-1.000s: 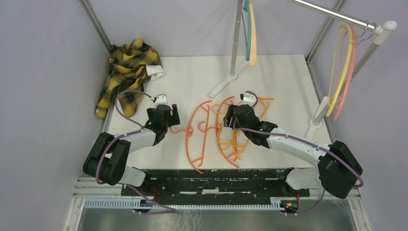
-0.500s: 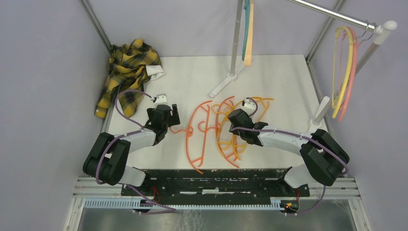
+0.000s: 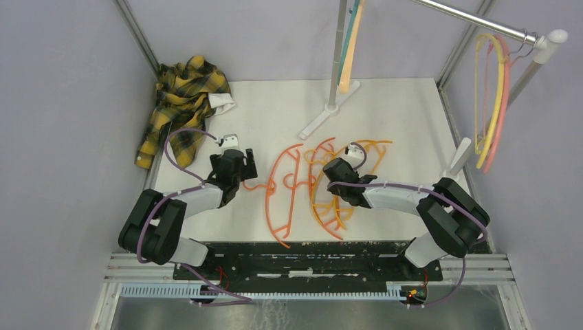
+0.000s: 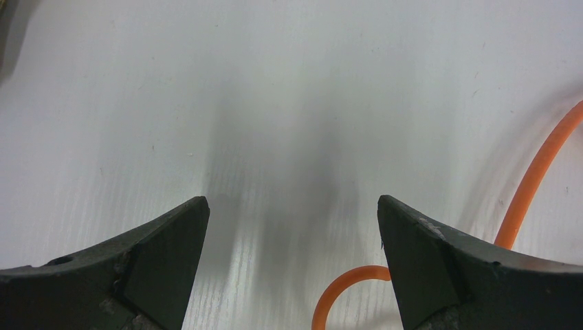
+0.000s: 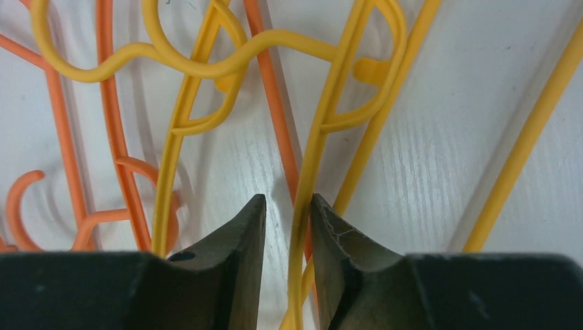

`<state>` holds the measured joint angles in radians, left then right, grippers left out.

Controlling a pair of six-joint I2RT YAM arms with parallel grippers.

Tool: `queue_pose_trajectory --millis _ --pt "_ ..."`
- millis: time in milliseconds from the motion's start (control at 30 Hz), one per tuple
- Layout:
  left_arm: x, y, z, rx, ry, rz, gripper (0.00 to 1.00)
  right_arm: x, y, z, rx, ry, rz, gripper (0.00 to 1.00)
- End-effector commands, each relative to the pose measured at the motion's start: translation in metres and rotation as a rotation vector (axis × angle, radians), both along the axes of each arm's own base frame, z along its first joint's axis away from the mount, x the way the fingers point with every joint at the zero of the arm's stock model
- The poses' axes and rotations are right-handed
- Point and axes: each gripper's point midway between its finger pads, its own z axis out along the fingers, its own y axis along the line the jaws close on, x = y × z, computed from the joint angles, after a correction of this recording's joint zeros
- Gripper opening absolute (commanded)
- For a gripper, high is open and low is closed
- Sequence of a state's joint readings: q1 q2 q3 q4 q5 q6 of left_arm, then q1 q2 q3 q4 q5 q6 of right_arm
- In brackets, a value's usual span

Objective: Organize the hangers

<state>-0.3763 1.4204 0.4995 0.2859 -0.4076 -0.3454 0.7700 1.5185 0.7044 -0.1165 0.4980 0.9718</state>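
Two hands, one change: the right hand (image 5: 289, 206) has sunk onto the hanger pile (image 3: 323, 189) mid-surface (image 3: 399, 110) and narrowed its jaws around a yellow hanger (image 5: 313, 148). Whether the bar is clamped I cannot tell. At the pile's 9 o'clock, the left hand (image 4: 292, 213) gapes wide. A lift toward the rail (image 3: 474, 19) at 1 o'clock looks next.

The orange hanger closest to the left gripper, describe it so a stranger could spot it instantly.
On the white table, find the hangers lying flat in its middle. The orange hanger is the leftmost, beside the left gripper. Its neighbours are tangled with yellow ones; only its hook reaches toward that gripper.
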Motion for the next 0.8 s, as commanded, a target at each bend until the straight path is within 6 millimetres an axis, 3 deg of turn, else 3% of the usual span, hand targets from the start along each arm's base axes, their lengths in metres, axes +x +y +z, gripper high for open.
queue_pose_trajectory --millis 0,200,333,600,767 --pt "0.011 -0.005 0.018 -0.065 -0.066 0.025 0.99 0.002 -0.003 -0.009 -0.010 0.001 -0.028 0.34" --pt "0.011 -0.005 0.019 -0.067 -0.069 0.026 0.99 0.003 -0.007 -0.002 -0.007 -0.018 -0.047 0.01" --pt "0.011 -0.005 0.018 -0.066 -0.067 0.026 0.99 0.002 -0.010 0.020 0.044 -0.064 -0.069 0.01" --pt "0.011 -0.004 0.017 -0.064 -0.066 0.028 0.99 -0.007 -0.028 0.111 0.201 -0.244 -0.109 0.00" --pt "0.011 -0.004 0.017 -0.063 -0.065 0.030 0.99 0.002 -0.027 0.182 0.327 -0.373 -0.106 0.01"
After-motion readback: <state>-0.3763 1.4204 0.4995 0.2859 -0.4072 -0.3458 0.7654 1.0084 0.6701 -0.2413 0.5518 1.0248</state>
